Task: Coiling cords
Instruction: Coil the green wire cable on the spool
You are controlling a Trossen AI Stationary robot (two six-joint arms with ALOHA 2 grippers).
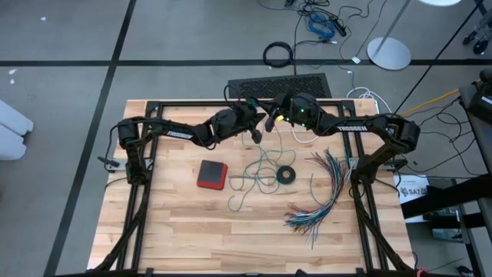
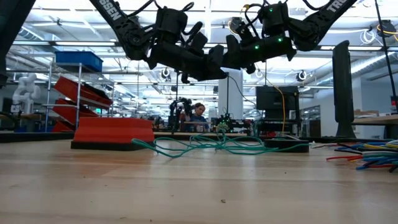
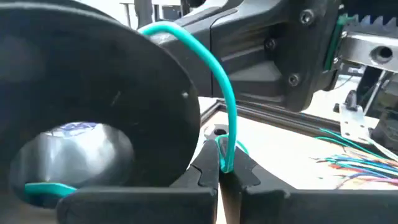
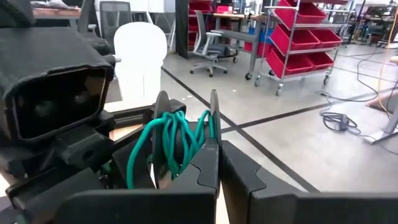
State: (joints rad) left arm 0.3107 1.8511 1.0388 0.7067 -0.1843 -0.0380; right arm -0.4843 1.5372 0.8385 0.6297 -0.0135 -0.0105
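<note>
As both arms met raised over the far middle of the wooden table, I noted the layout from the overhead camera. I saw the left gripper and the right gripper nearly tip to tip, well above the boards in the low view.

From the left wrist camera, I saw the left gripper's fingers pressed together on a strand of the teal-green cord, which arched up from the pinch and over the dark round flange of a spool. From the right wrist camera, I saw the right gripper closed on the rim of the spool, with several loops of that same cord wound between its flanges.

On the table, I logged the rest of the teal-green cord lying as a loose tangle near the centre, one end trailing toward the near edge. A fanned bundle of multicoloured wires lay to the right of it. A red-and-black flat block sat to the left. A small black ring rested beside the tangle; I could not tell whether they touched. A white cord looped at the table's far right corner.
</note>
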